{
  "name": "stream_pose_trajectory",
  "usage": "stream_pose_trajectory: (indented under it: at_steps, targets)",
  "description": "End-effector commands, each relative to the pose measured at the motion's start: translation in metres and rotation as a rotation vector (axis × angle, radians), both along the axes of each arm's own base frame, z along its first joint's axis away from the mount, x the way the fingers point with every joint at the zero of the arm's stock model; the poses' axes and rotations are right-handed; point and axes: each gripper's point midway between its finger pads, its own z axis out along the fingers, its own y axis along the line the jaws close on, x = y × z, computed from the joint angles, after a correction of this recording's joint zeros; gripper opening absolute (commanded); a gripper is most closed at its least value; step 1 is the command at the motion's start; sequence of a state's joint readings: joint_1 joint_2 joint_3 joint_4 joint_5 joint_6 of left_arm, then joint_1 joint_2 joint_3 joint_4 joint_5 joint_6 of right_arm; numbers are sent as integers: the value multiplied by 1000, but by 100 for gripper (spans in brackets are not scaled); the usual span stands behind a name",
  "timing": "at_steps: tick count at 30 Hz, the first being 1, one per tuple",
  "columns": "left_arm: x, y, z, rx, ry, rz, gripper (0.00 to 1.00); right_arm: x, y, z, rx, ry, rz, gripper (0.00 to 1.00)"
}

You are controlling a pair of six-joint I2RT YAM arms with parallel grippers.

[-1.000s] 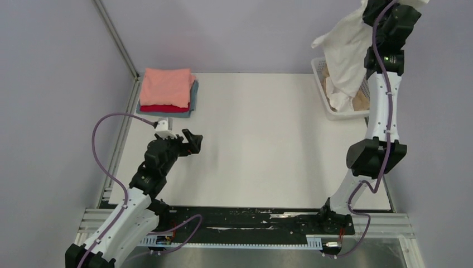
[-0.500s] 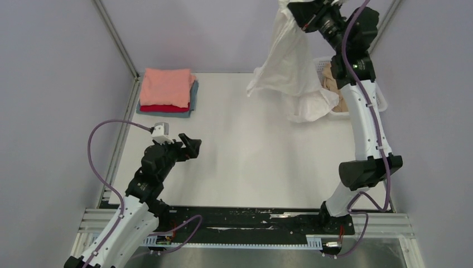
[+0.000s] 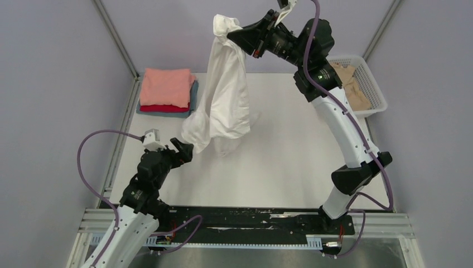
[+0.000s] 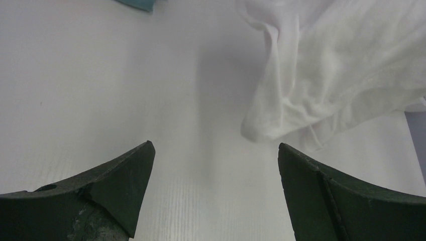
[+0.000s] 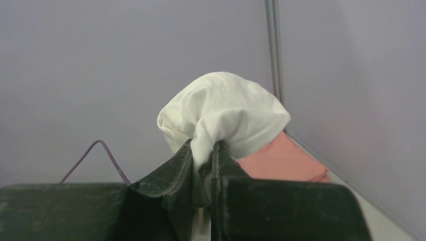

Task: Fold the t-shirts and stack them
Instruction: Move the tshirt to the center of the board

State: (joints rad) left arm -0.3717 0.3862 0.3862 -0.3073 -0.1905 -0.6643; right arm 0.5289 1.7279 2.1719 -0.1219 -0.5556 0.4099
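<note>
Top external: right arm [image 3: 346,125] stretched high leftward, pincer [image 3: 234,34] clamping white t-shirt [image 3: 224,95].

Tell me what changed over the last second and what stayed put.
The right gripper, shut on the white t-shirt, swung it left from above the basket; it now hangs over the middle of the table, its lower end near the open left gripper, which shifted slightly back toward its base. The folded stack, the basket and the beige shirt in it stayed put.
</note>
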Motion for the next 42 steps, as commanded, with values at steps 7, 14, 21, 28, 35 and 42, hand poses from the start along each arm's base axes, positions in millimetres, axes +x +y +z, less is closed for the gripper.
stream_pose_trajectory:
  at_steps: [7,14,21,28,35,42]
  targets:
    - [-8,9,17,-50,-11,55,100,30,-91,-158,-211,245,-411,6]
    - [0,-4,1,-39,57,11,100,4,-172,-378,-400,687,-684,16]
    - [9,-36,-31,-41,154,-136,100,5,-254,-465,-506,956,-1025,55]
    - [27,-45,-38,15,176,-179,100,-10,-284,-438,-426,921,-1198,100]
    - [37,-52,-57,32,248,-196,100,-43,-303,-411,-321,866,-1269,100]
    - [53,-52,-66,73,275,-180,90,-57,-287,-400,-304,839,-1152,100]
